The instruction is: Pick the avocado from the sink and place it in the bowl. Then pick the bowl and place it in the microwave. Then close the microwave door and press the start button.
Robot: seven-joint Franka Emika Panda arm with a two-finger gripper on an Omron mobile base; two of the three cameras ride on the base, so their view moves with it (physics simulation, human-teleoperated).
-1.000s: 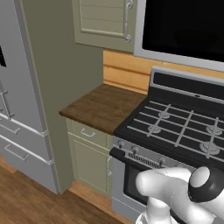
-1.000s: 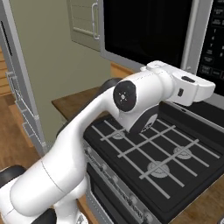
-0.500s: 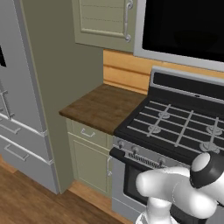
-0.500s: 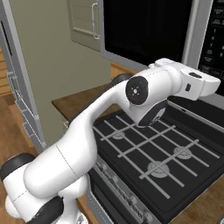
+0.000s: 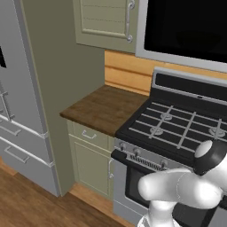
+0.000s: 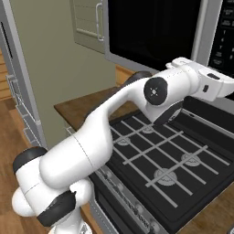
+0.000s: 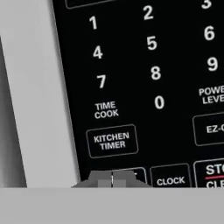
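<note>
End effector [image 7: 112,180] is pressed together, pinching nothing, tips meeting at the bottom centre of the hand view. It sits right up against the microwave's [image 6: 208,27] black control strip [image 7: 144,87].

Hand view: keypad digits across the upper frame, TIME COOK and the KITCHEN TIMER button [image 7: 112,141] at lower left, CLOCK button [image 7: 170,180] at lower right, and a partly cut STOP/CLEAR-type key at the far right edge. One more button [image 7: 141,173] lies directly under the closed tips, its label hidden by them. Judging by the layout, that's probably the start key, but I can't read it.

Microwave door [image 5: 186,31] looks closed: the black window fills the upper right of the left base view, flush with its grey frame. In the right base view the arm reaches up over the gas stove [image 6: 160,155] towards the control strip at the upper right of the frame. Avocado and bowl aren't visible; presumably inside, behind the dark window.

Key relation: the target button lies straight ahead along the end effector's axis, at or just below the tips. No sideways correction looks needed, just a short push forward. Risk: drifting right onto CLOCK.
</note>
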